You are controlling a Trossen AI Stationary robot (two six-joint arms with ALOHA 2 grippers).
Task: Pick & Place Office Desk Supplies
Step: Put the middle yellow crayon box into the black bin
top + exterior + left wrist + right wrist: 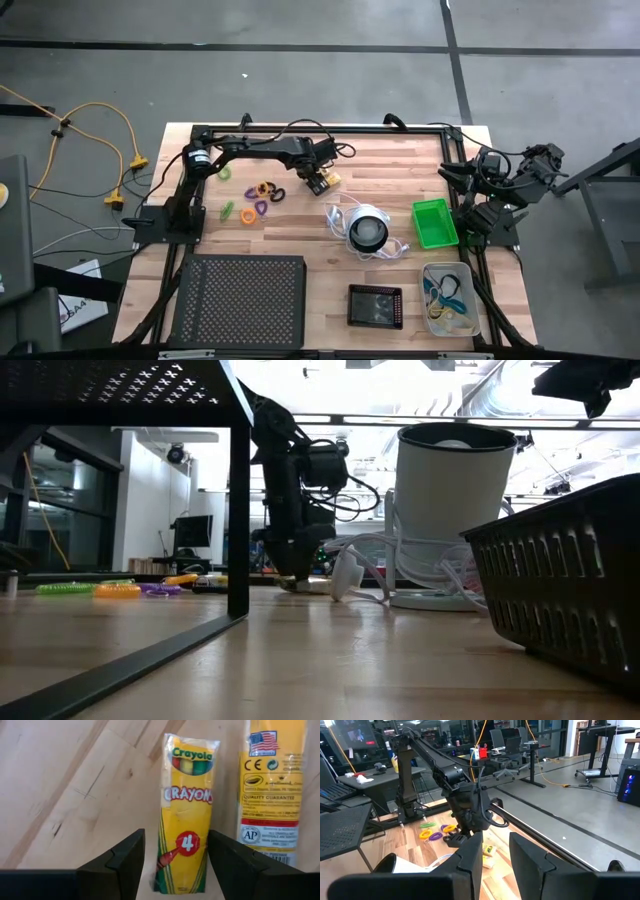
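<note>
L arm reaches across the back of the wooden table (300,250), its left gripper (176,865) down at the tabletop w/ fingers (122,865) half open, one on each side of a yellow crayon pack (186,810). Can't tell if the pads touch the pack; it lies flat on the wood. A second crayon pack (270,795) lies just beside it, parallel, back label up.

From above, both packs sit at approx the table's rear centre, by the gripper tip. Coloured loops (260,195) – green, purple, orange, brown – are scattered in a loose cluster nearer the L arm's base, apart from the packs.

R arm waits folded at the table's right edge; right gripper (496,857) is raised off the table, fingers partly apart w/ nothing between them.

Round white-and-black object (368,232) w/ white cord sits mid-table, near the green tray (434,222). Clear tray (449,298) at the front right corner holds teal and dark cords (447,290) plus something yellow. Black tray (375,305) sits at the front edge, and a big perforated black shelf (240,298) at front left.
</note>
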